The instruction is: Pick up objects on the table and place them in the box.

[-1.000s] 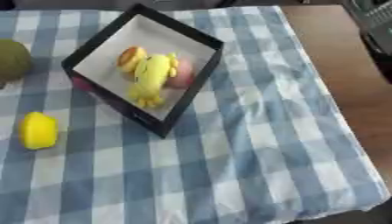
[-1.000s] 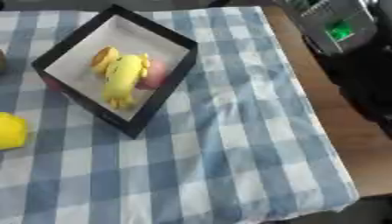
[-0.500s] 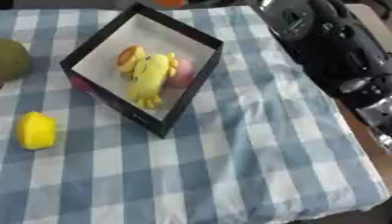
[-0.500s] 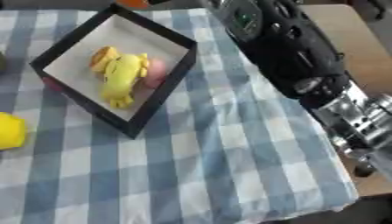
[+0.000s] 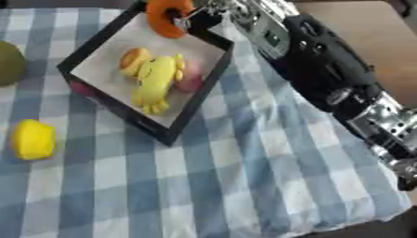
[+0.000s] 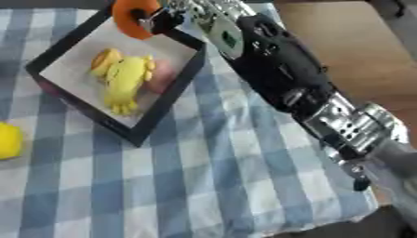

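Observation:
A black box (image 5: 198,94) with a white inside sits askew at the upper left of the checked cloth. In it lie a yellow toy (image 5: 155,82), a small orange thing (image 5: 132,59) and a pink thing (image 5: 192,80). My right arm (image 6: 277,69) reaches in from the lower right. My right hand (image 5: 198,19) is above the box's far corner, shut on a round orange fruit (image 5: 165,15). A yellow lemon (image 5: 32,139) lies on the cloth left of the box. A round green fruit (image 5: 8,62) shows at the left edge. My left hand is out of sight.
The blue and white checked cloth (image 5: 244,181) covers the table, with rumples to the right of the box. Bare brown wood (image 5: 366,28) shows beyond the cloth's right edge. The table's front edge runs along the bottom right.
My right arm has swung in from the right edge and across to the box's far corner, carrying the orange fruit. The box and the other fruit lie as before.

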Controlling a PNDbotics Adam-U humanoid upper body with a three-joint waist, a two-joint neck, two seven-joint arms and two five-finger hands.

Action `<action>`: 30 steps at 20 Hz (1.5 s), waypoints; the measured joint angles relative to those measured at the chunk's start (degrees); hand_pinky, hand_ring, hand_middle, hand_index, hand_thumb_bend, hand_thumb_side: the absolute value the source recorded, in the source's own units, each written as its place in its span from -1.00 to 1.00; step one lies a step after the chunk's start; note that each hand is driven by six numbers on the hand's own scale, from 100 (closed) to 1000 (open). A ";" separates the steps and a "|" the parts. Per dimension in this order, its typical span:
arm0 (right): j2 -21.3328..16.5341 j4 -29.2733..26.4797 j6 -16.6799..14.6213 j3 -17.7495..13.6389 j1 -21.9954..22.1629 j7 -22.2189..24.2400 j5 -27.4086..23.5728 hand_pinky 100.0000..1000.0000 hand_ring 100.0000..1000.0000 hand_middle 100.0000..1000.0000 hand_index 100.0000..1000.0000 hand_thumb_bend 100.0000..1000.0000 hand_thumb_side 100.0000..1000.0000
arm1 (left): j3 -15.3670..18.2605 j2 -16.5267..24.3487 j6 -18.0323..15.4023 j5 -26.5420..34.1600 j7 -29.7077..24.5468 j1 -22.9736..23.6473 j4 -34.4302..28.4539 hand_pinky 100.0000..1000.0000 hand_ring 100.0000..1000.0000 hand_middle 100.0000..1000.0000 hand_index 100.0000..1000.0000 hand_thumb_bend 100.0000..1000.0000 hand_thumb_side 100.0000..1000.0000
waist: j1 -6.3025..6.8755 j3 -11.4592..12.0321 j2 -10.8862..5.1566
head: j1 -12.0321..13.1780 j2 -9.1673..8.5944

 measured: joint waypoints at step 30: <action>-21.55 -41.18 13.72 -14.11 19.41 -4.29 -29.64 0.67 0.55 0.36 0.61 -1.00 -0.08 | 1.26 1.13 -0.23 -0.42 1.62 2.17 0.07 0.74 1.00 0.96 0.74 -1.00 0.70 | -0.03 -5.66 0.01 | 6.67 0.00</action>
